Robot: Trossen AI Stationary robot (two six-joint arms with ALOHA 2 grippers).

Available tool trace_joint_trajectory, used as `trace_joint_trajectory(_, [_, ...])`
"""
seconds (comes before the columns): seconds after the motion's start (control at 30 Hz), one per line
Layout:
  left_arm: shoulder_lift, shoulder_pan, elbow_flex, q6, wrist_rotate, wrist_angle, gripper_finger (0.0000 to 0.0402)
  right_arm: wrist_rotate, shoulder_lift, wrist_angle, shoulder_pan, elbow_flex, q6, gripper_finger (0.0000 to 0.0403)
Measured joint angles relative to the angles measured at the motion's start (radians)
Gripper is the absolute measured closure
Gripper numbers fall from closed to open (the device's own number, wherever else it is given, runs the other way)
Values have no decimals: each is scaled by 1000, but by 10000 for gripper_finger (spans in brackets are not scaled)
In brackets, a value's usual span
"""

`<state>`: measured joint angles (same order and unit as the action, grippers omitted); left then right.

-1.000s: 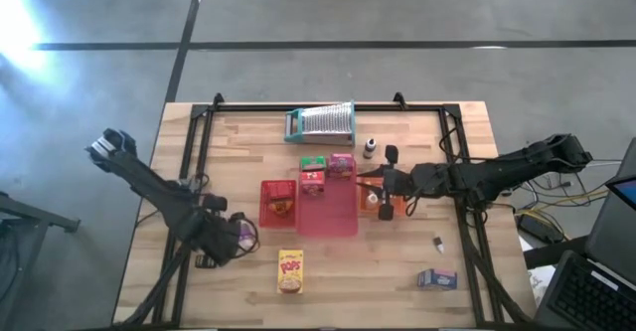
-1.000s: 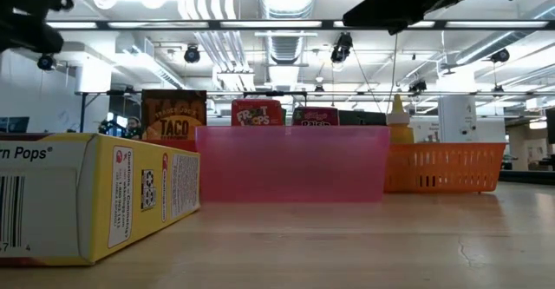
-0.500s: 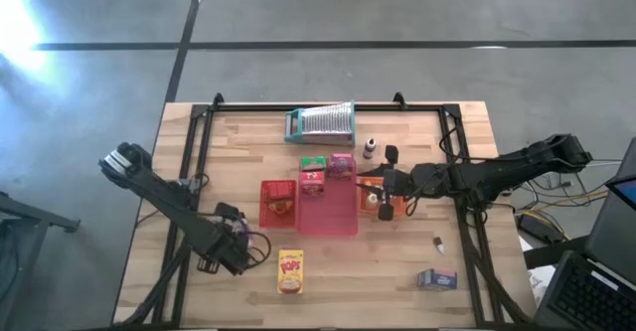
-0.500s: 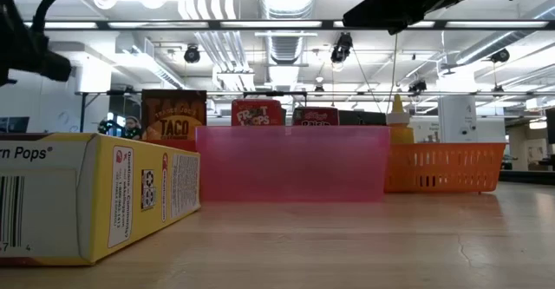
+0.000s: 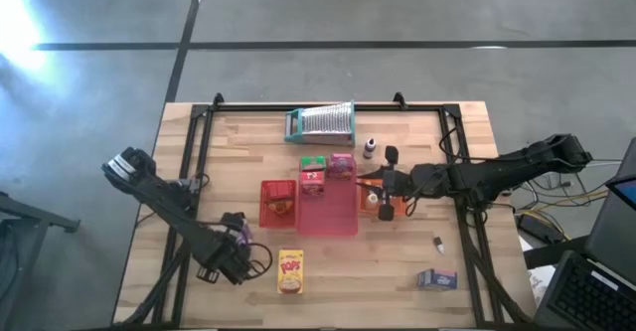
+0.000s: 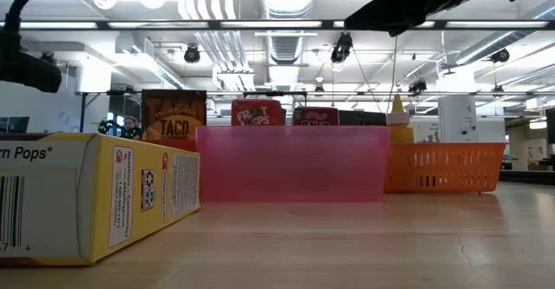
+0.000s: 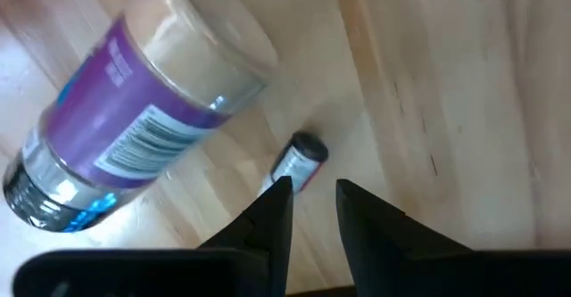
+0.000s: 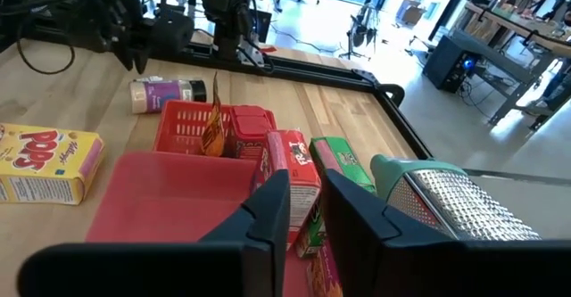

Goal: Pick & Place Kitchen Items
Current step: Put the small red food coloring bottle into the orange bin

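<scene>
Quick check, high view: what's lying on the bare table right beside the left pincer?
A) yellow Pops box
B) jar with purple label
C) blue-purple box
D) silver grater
B: the left wrist view shows the jar with purple label lying on its side on the wood just past the left pincer, next to a tiny bottle; the yellow Pops box sits further off.
</scene>
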<state>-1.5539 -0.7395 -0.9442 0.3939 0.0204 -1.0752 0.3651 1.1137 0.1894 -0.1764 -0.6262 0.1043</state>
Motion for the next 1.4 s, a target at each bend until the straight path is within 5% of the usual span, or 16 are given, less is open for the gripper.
trace_joint_trajectory(0.83, [-18, -6, 0, -186, -26, 47, 307, -2, 0, 0, 0, 0, 0, 296])
trace_joint_trajectory(1.4, [-18, -6, 72, -180, -26, 75, 307, -3, 0, -16, 0, 0, 1, 338])
